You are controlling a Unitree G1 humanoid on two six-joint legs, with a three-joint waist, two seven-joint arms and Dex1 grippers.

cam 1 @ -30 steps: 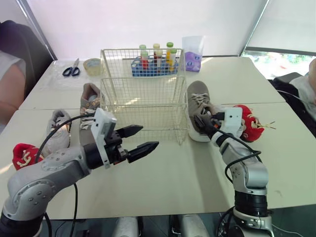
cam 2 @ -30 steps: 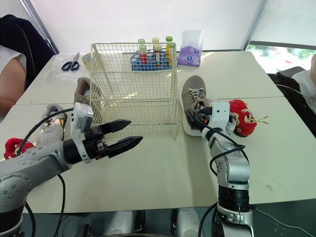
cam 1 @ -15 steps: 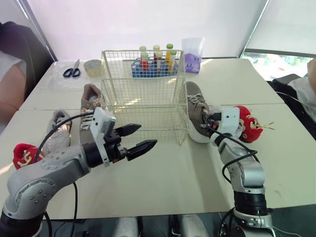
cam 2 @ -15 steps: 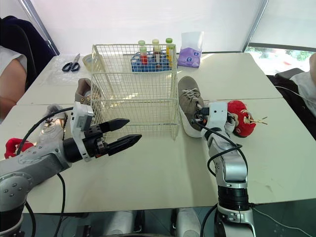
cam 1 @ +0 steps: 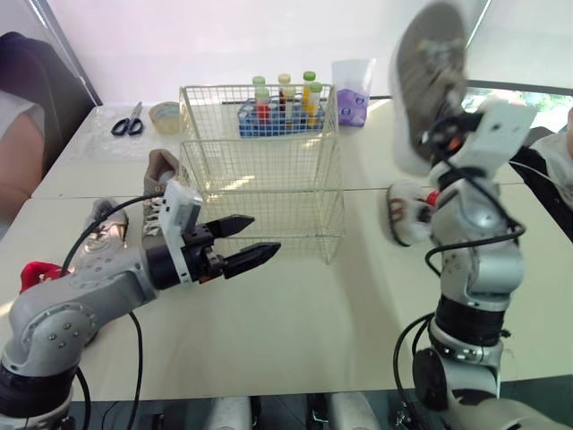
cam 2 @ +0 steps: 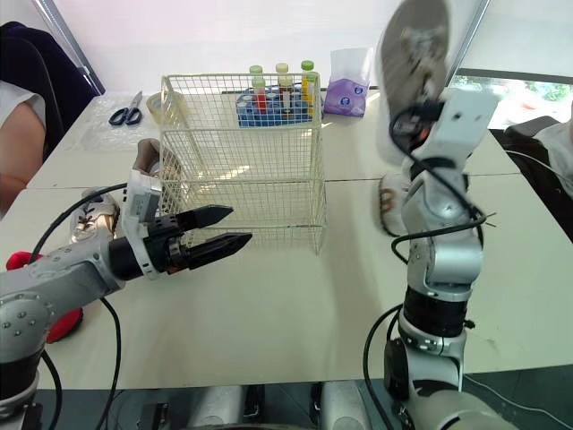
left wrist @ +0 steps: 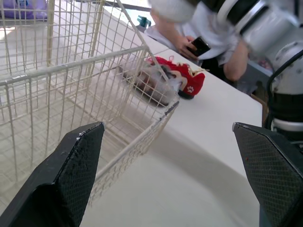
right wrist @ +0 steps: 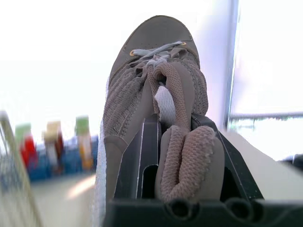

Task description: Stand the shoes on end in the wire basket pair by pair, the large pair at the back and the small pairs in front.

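My right gripper (cam 1: pixel 445 134) is shut on the collar of a large grey shoe (cam 1: pixel 428 81). It holds the shoe high above the table, right of the wire basket (cam 1: pixel 260 170), toe up with the laces facing me. In the right wrist view the black fingers (right wrist: pixel 142 156) clamp the shoe's padded opening. My left gripper (cam 1: pixel 251 240) hangs open in front of the basket, holding nothing. The other large grey shoe (cam 1: pixel 161 184), a small pale shoe (cam 1: pixel 103 233) and a small red shoe (cam 1: pixel 36 273) lie left of the basket. Another small pale shoe (cam 1: pixel 407 210) and a red shoe (left wrist: pixel 187 78) lie to its right.
A blue rack of coloured tubes (cam 1: pixel 282 112) shows through the basket's far wires. Scissors (cam 1: pixel 125 121) and a tape roll (cam 1: pixel 166 116) lie at the back left, a purple pouch (cam 1: pixel 351 85) at the back. People sit at both table ends.
My right gripper closed on the large grey shoe and swung it up from the table to well above basket height. The left arm has barely moved.
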